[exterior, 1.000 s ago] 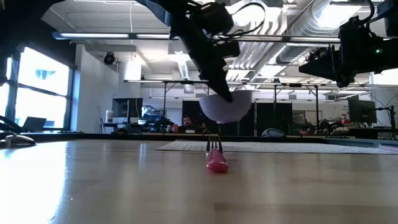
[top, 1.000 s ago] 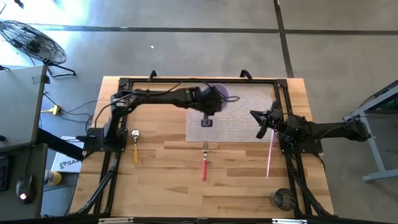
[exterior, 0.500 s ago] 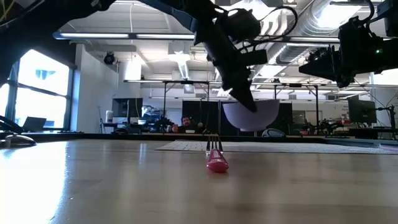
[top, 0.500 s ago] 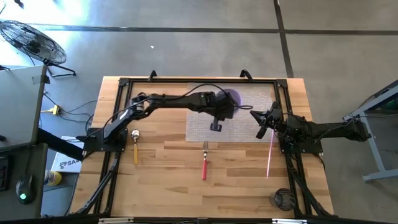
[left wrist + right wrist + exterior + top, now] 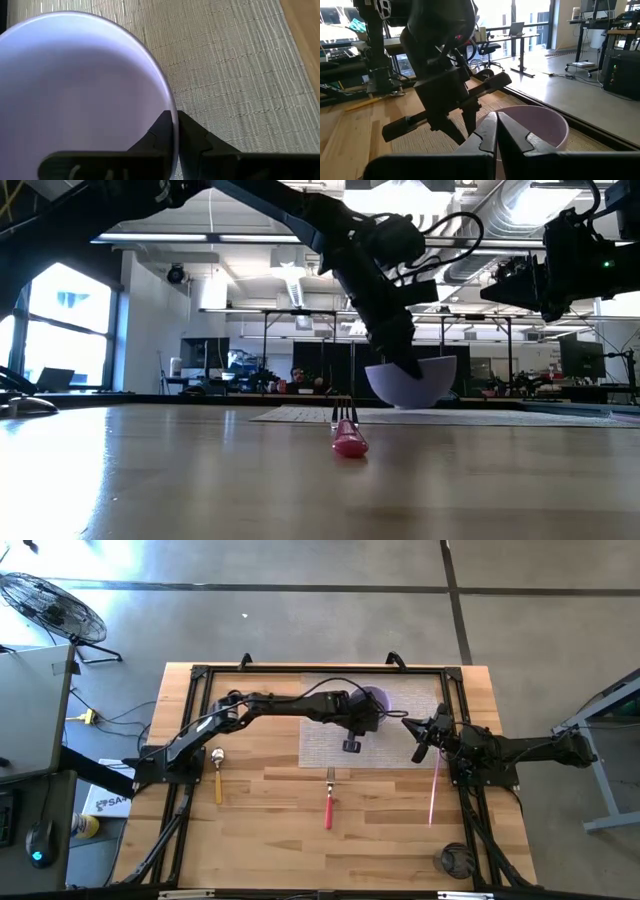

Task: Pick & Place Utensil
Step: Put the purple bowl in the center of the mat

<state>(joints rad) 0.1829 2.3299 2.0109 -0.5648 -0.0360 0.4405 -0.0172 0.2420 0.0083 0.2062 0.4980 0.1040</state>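
Observation:
A lavender bowl hangs low over the grey woven mat at the table's far middle, held by my left gripper. In the low view the bowl sits just above the mat's level. A pink-handled fork lies flat on the wood near the mat's near edge, also seen in the low view. My right gripper waits shut beside the mat's right edge, touching nothing; its wrist view shows the bowl ahead of it. My left gripper pinches the bowl's rim, one finger inside the bowl and one outside. The fingers come down slanting from above. The bowl stays upright and roughly level; I cannot tell whether its base touches the mat.
A gold-handled spoon lies near the table's left side. A thin pink utensil lies near the right arm's base. A dark round object sits at the near right corner. Black frame rails run along the table's edges.
My left gripper has carried the bowl toward the table's right and lowered it toward the mat, keeping hold of the rim. The bowl has gone from well above the mat to just over it.

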